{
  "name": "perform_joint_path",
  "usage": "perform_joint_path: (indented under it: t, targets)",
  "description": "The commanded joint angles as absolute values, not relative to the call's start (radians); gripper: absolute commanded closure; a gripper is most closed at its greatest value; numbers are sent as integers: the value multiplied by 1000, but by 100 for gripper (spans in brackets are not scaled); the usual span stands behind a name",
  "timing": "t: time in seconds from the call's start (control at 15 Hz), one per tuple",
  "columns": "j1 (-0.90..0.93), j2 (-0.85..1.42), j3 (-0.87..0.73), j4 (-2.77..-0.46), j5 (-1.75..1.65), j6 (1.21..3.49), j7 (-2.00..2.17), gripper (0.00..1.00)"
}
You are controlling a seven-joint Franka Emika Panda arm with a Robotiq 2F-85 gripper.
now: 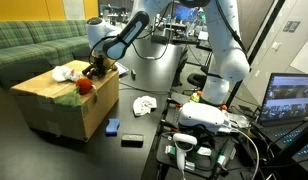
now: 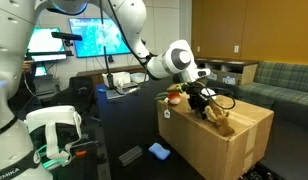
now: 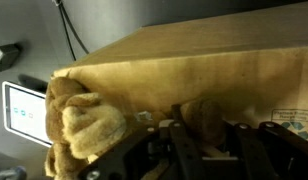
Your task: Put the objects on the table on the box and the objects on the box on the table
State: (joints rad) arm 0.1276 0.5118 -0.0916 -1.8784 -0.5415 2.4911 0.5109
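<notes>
Plush toy (image 3: 86, 128), tan and brown, lies on top of the cardboard box (image 1: 54, 105), left of my jaws in the wrist view. A darker brown lump (image 3: 199, 118) sits between the jaws; I cannot tell whether they pinch it. In an exterior view I see a white cloth (image 1: 64, 72) left of the jaws, a red object (image 1: 84, 87) just below them, and a white item (image 1: 144, 104) on the counter (image 1: 146, 126) to their right.
</notes>
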Motion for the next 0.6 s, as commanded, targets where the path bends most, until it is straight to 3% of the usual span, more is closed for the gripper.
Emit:
perform_joint_path:
  t: [0.0,0.53]
  targets:
    - [163,471,-119,-1909,-484,2459,516,96]
    - [187,199,-158,-2128,-527,2448,622,95]
